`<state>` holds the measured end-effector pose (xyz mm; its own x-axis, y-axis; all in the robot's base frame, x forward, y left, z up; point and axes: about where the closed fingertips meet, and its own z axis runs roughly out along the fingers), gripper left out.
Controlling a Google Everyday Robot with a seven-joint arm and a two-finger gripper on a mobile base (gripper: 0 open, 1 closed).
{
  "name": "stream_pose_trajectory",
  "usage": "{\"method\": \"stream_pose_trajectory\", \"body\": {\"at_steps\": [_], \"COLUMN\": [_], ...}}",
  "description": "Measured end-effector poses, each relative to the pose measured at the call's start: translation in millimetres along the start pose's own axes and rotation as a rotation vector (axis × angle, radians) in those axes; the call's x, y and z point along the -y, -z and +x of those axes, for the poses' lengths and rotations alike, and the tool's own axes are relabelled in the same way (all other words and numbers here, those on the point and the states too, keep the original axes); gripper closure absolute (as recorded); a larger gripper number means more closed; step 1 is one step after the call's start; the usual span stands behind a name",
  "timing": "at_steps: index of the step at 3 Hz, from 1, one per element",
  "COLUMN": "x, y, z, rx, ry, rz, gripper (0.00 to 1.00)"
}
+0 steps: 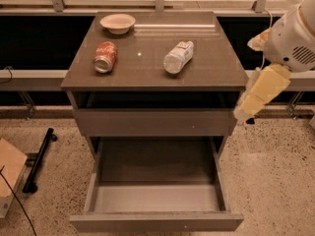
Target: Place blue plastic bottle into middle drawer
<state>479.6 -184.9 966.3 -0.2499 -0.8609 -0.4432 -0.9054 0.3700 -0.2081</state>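
Observation:
The blue plastic bottle (178, 57) lies on its side on the brown tabletop (147, 73), right of centre, with its white cap pointing toward the back right. The middle drawer (156, 200) is pulled open below the cabinet, and its pale grey floor holds nothing. My gripper (244, 112) hangs at the right edge of the cabinet, on the end of a cream link under the white arm (294, 38). It is higher than the tabletop, right of the bottle, and holds nothing that I can see.
A red soda can (104, 57) lies on the tabletop's left side and a pale bowl (117, 23) stands at the back left. The upper drawer (152, 122) is slightly open. A black bar (39, 159) and a cardboard box (9, 173) lie on the floor at left.

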Motion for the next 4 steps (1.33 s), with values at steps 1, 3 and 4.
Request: {"method": "stream_pose_trajectory", "body": {"at_steps": [1,3,4], "x": [2.1,19.4,23.9], "y": [-17.5,-46.1,-61.3], "z": [-12.5,-28.0,-36.6], "rx": [0.053,0.124,0.190], "ry": [-0.023,-0.078,-0.105], "rz": [-0.022,-0.044,-0.041], "gripper": [0.00,0.00,0.00]}}
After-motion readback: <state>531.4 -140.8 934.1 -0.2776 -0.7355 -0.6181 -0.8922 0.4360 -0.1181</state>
